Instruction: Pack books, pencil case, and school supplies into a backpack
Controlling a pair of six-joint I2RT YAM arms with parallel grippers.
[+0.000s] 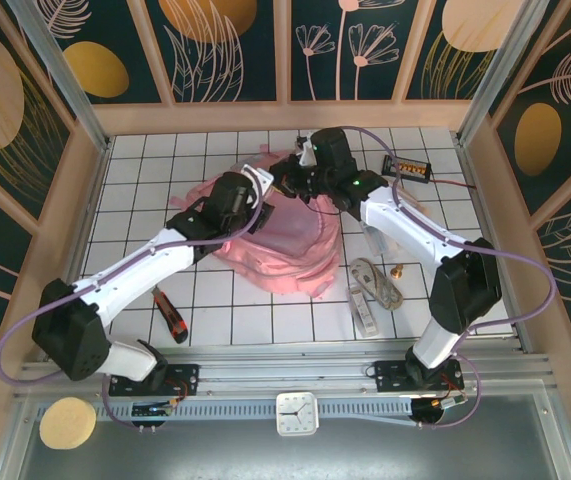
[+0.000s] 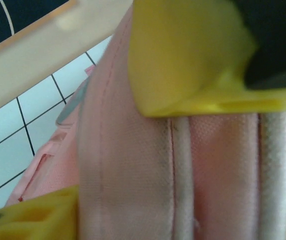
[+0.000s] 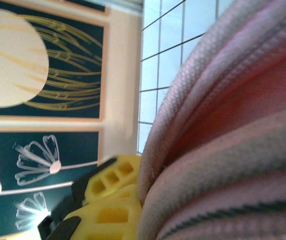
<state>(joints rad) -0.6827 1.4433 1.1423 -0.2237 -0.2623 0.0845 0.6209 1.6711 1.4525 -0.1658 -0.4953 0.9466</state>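
Grippers at the backpack's (image 1: 285, 255) far rim.
Right gripper (image 3: 110, 196) was shut on its fabric; left gripper (image 2: 117, 150) straddled it, grip unclear.

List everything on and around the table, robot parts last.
backpack: one, light pink, table centre
cord bundle: one, pale grey-white, right of the backpack
ruler-like bar: one, whitish, just nearer than the cord bundle
utility knife: one, red and black, near-left of the backpack
black box: one, orange marks, wired, far right
clock: one, white, on the near rail
round disc: one, tan, near-left corner
table: one, white tiles, dark grid
left tool: one, yellow fingers apart, backpack fabric between them
right tool: one, yellow fingers, shut, against the backpack's fabric
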